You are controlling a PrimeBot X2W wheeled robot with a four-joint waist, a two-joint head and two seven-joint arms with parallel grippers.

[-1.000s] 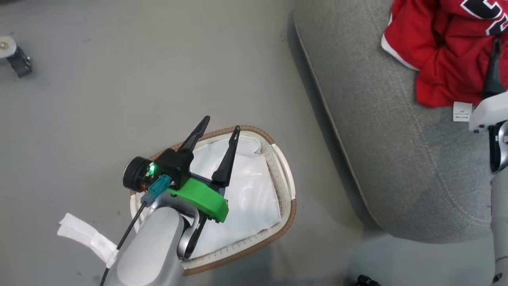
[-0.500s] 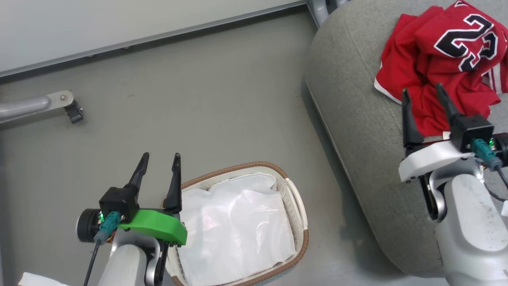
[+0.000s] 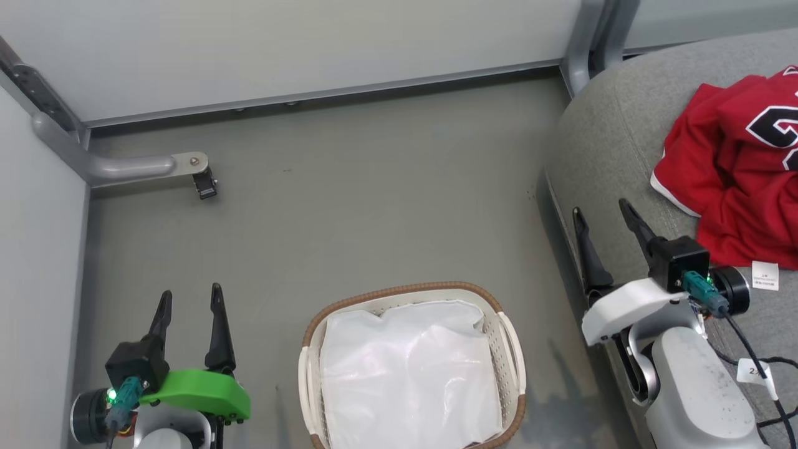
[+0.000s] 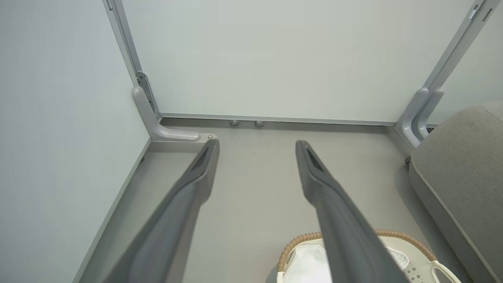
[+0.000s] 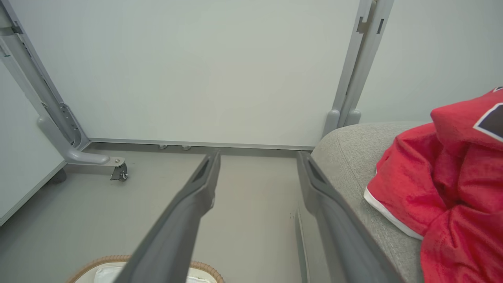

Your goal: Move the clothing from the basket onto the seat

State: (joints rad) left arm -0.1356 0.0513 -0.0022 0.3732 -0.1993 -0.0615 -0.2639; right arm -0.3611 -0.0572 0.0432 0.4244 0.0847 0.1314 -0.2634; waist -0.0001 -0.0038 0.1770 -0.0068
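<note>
The red clothing lies bunched on the grey seat at the right, part of a black number showing; it also appears in the right wrist view on the seat. On the floor at bottom centre stands the basket, with a white liner sheet inside it. My right gripper is open over the seat's left edge, left of the clothing, holding nothing. Low at the left, my left gripper is open and empty over bare floor, left of the basket.
Pale partition walls close off the back and left. A grey foot with a caster juts onto the floor at the back left. An upright post stands behind the seat's corner. Grey floor lies between basket and wall.
The head view has swung up and back, bringing the walls into sight. My left gripper has pulled off the basket to its left. My right gripper has drawn back from the clothing to the seat's edge.
</note>
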